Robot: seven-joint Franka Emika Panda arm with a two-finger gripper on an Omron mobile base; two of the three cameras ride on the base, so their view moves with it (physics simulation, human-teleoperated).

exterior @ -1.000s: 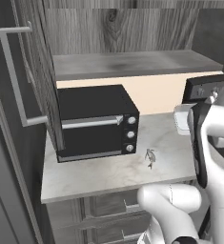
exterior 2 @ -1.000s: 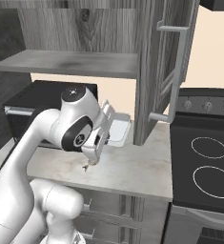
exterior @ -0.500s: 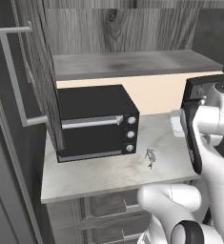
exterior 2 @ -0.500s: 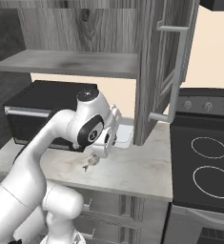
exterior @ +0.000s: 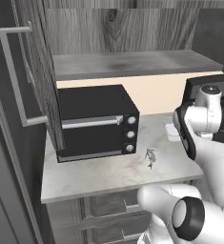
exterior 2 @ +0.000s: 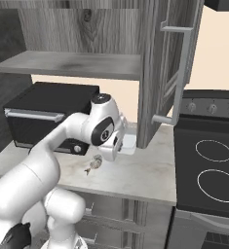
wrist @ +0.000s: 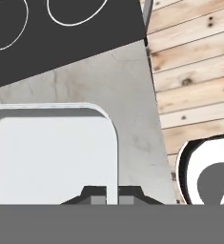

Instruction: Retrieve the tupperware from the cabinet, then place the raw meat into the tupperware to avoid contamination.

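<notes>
Hand view: the two dark fingertips (wrist: pixel 98 195) sit at the bottom edge, drawn in on the thin right-hand rim of the tupperware (wrist: pixel 54 157), so the gripper (wrist: pixel 112 195) is clenched on that wall of the box. Outward from there the whitish tray spreads to the left, resting on or just above the pale marble counter (wrist: pixel 108 76), with the black stovetop (wrist: pixel 61 28) beyond it and wood plank floor (wrist: pixel 194 71) off the counter's end. In the right base view the hand is low over the counter just beside the open cabinet door (exterior 2: pixel 167 73), the tupperware (exterior 2: pixel 128 142) under it, and the raw meat (exterior 2: pixel 93 164) lies near, toward the front edge, apart from the box. The left base view shows the raw meat (exterior: pixel 150 157) to the right of the black toaster oven (exterior: pixel 96 123). My reading is that the retrieval is all but done; next the box needs releasing flat on the counter, then a reach to the small lump. Whether the tupperware already touches the counter is hard to tell, and the arm covers much of it in both base views.
</notes>
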